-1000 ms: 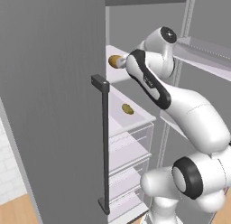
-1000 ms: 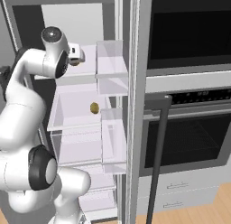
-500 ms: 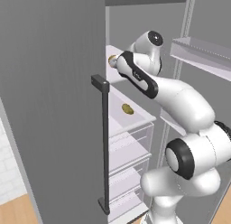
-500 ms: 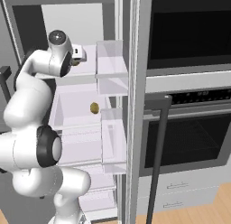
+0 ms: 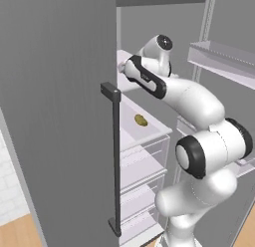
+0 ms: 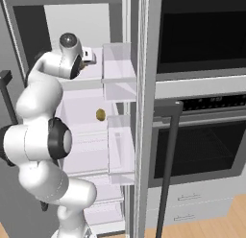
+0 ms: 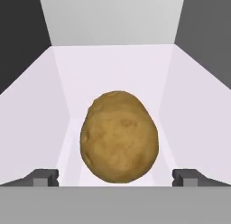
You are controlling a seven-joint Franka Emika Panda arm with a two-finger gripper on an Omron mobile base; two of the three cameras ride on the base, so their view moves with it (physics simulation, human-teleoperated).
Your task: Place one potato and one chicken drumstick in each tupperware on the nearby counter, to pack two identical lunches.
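Note:
A yellow-brown potato (image 7: 119, 137) lies on the pale upper fridge shelf (image 7: 40, 105), close in front of my hand. My gripper (image 7: 116, 177) is open, and its dark fingertips (image 7: 45, 177) stand wide on either side of the potato without touching it. From the right base view the hand (image 6: 89, 54) reaches into the upper shelf. A second potato (image 5: 141, 120) (image 6: 101, 114) rests on the shelf below. The chicken drumstick, the tupperware and the counter are out of view.
The open grey fridge door with its dark vertical handle (image 5: 115, 156) stands close on the left of the arm. Clear drawers (image 5: 144, 161) sit under the shelves. Door bins (image 6: 117, 71) hang at the right, beside a black wall oven (image 6: 202, 150) with a long handle (image 6: 166, 184).
The arm has stretched further into the upper fridge shelf, carrying the hand deeper behind the door edge. The lower potato has not moved. The jaws stay wide.

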